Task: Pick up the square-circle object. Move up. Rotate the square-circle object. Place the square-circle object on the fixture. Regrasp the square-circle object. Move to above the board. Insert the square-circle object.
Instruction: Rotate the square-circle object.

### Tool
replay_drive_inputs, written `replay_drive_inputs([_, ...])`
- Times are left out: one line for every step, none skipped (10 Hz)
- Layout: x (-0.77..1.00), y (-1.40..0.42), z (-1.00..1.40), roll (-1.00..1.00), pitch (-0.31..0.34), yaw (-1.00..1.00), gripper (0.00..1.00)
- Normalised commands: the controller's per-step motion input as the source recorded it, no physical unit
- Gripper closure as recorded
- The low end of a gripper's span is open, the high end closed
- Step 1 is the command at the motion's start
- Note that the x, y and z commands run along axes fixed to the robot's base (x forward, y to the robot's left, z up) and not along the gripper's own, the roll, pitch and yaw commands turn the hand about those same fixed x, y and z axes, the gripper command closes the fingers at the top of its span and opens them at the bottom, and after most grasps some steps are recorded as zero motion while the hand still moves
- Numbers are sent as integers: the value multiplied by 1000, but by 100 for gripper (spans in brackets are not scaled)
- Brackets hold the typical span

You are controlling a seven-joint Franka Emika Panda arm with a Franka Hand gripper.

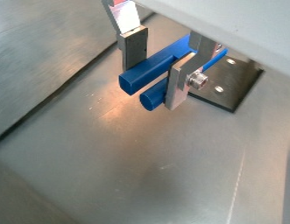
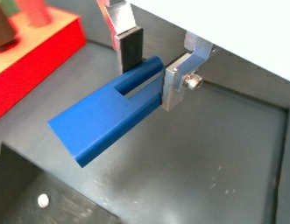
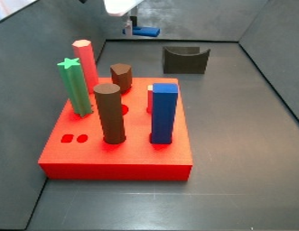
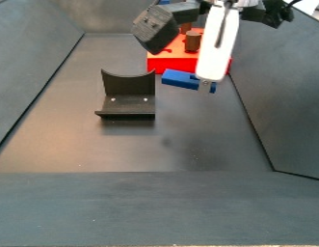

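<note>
The gripper (image 4: 200, 81) clamps the matte blue square-circle object (image 4: 180, 81) between 2 silver fingers, airborne over bare grey floor, clear of the notched fixture (image 4: 127, 95) and red board (image 3: 67, 153)

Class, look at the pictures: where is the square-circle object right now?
The square-circle object is held off the floor between the fingers of the hand, beside the fixture and near the board.
</note>
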Motion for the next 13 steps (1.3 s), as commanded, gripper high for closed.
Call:
replay_drive_inputs([28,18,-18,-5,-10,-1000,100])
replay_drive_inputs([28,18,-18,-5,-11,-1000,100])
replay_drive_inputs([28,18,-18,-5,-11,-1000,100])
replay_drive_inputs([28,19,-18,-6,-12,-1000,100])
replay_drive_inputs([27,19,-18,-6,-13,-1000,100])
replay_drive_inputs([27,19,-19,-7,-14,-1000,100])
replay_drive_inputs([25,19,-19,-7,-15,-1000,100])
replay_drive_inputs([25,19,-19,-8,-16,-1000,100])
replay_drive_inputs([25,20,-18,-8,-17,-1000,100])
replay_drive_inputs([24,20,-19,-9,-19,-1000,100])
replay_drive_inputs([25,20,-18,-10,-21,-1000,100])
replay_drive_inputs([24,21,-18,-12,-24,-1000,100])
replay_drive_inputs([24,20,-18,-13,-27,-1000,100])
